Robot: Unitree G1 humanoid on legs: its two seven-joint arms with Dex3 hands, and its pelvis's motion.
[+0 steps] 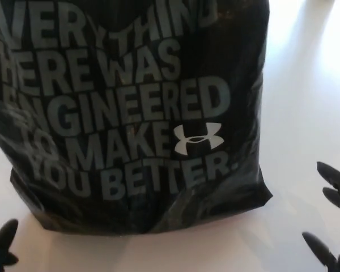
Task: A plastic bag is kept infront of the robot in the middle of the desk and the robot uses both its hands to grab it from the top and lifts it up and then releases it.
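At the lower left edge of the head view, only two dark fingertips of the left hand (1,241) are seen, set apart from one another and holding nothing; the hand is just beside the bottom left corner of the bag but is not seen to touch it. In the middle stands the black plastic bag (133,113), printed with pale lettering and a white logo, upright on the white desk (306,141), its base resting on the surface and its top cut off by the upper edge of the picture. Its long axis is judged to run upward and away from the robot, so the top to be grasped lies above and beyond both hands. At the lower right, three black fingers of the right hand (331,224) are spread, empty, and clearly apart from the bag's right side. The left hand is judged the nearer to the bag. Both hands are placed low, at the level of the base, so a rise along each flank toward the unseen top would be called for.
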